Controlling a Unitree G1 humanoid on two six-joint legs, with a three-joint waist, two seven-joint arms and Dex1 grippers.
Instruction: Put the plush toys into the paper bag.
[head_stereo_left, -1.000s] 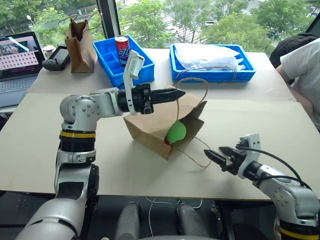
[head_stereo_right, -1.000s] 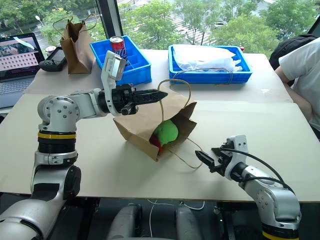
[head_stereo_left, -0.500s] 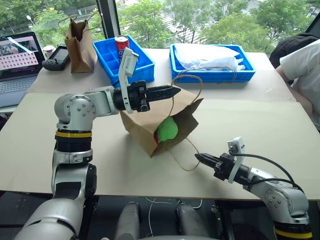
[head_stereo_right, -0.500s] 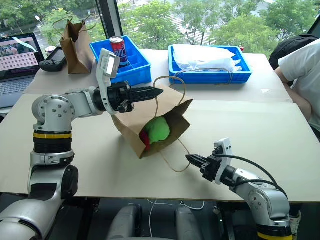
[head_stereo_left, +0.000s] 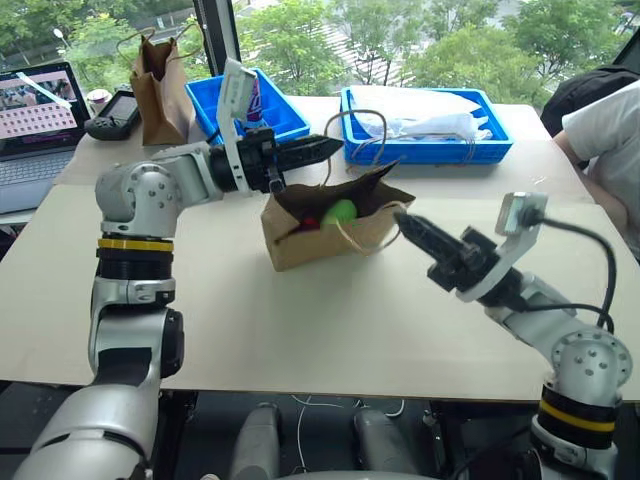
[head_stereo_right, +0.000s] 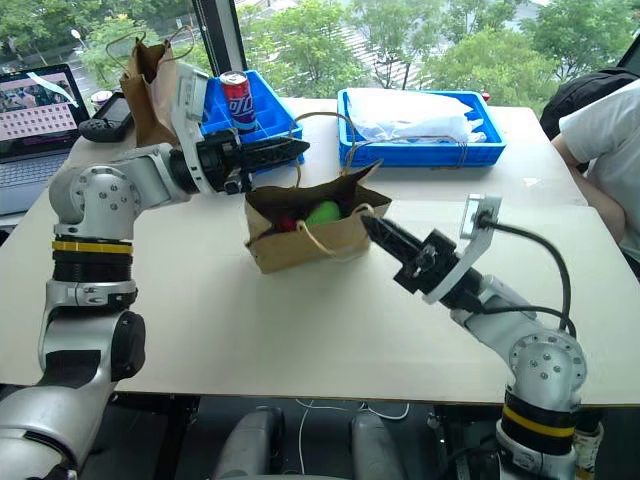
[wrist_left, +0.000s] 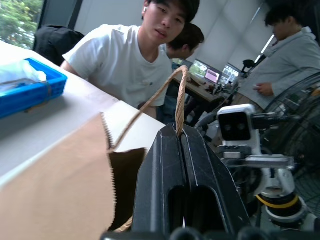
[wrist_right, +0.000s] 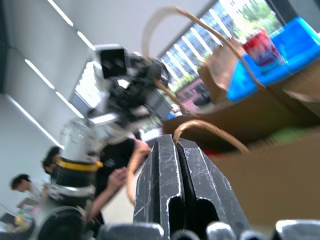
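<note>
Left arm: raised, elbow bent, forearm reaching across toward the right; left gripper (head_stereo_left: 335, 146) roughly level, its 2 black fingers pressed together, jaws clamped on 1 twine handle (wrist_left: 178, 102).
Right arm: forearm angled up and to the left; right gripper (head_stereo_left: 402, 218) tilted upward, jaws clamped on the other handle (wrist_right: 207, 131).

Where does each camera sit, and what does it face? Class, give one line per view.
Head views: look down the table at the paper bag, left gripper and right gripper.
Left wrist view: along its shut fingers clamping a twine handle.
Right wrist view: along its shut fingers on the other handle.
Shared: the bag.
</note>
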